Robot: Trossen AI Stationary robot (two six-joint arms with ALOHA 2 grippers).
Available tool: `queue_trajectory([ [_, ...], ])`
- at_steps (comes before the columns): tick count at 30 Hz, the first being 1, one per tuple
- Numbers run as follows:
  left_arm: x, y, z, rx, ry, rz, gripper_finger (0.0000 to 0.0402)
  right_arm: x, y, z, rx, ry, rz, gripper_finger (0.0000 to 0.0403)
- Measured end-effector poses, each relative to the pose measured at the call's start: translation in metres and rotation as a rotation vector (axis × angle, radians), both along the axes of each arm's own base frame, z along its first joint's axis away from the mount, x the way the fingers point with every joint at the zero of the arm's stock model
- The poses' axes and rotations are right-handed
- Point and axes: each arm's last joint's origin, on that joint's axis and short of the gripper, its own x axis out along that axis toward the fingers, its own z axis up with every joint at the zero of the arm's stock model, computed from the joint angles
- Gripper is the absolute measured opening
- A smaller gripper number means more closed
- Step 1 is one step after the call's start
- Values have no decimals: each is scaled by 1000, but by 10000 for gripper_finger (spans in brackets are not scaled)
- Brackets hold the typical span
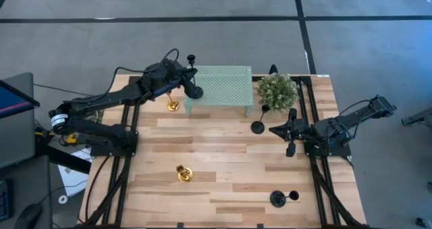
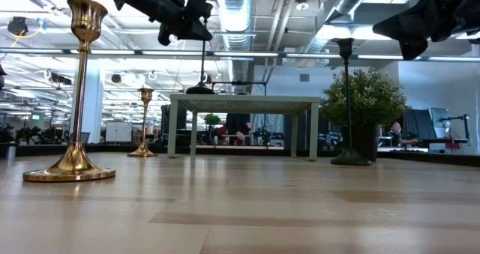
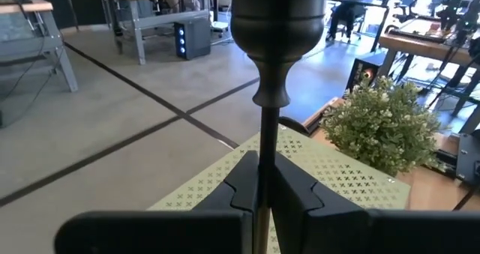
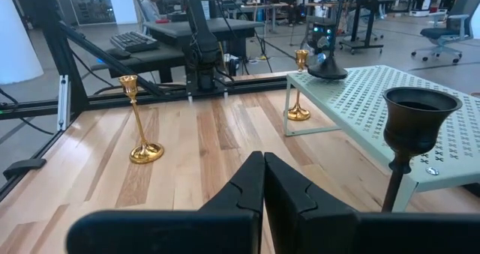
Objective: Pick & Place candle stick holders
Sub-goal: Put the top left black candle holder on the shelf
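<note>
Your left claw [image 1: 183, 78] pinches a black holder [image 1: 193, 88] by its upright stem, upper centre of the high view, base over the stand's [image 1: 226, 87] left end. Lower straight down. Right claw [image 1: 291, 130], pressed together, waits centre-right.

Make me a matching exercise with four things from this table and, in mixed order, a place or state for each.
1 left gripper
2 right gripper
3 potted plant
4 mint stand

a jaws shut, empty
b table's back right corner
c jaws shut on a black candlestick holder
d table's back, a gold candlestick holder by its leg

Pairs: 1-c, 2-a, 3-b, 4-d
</note>
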Motion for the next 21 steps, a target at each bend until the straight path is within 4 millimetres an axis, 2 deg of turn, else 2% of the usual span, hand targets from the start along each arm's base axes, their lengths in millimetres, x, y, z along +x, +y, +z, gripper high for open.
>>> queue_trajectory([
  [13, 9, 2, -6, 8, 23, 5, 19, 0, 0, 0, 0, 0, 0, 0],
  [21, 10, 2, -8, -20, 18, 4, 44, 0, 0, 0, 0, 0, 0, 0],
])
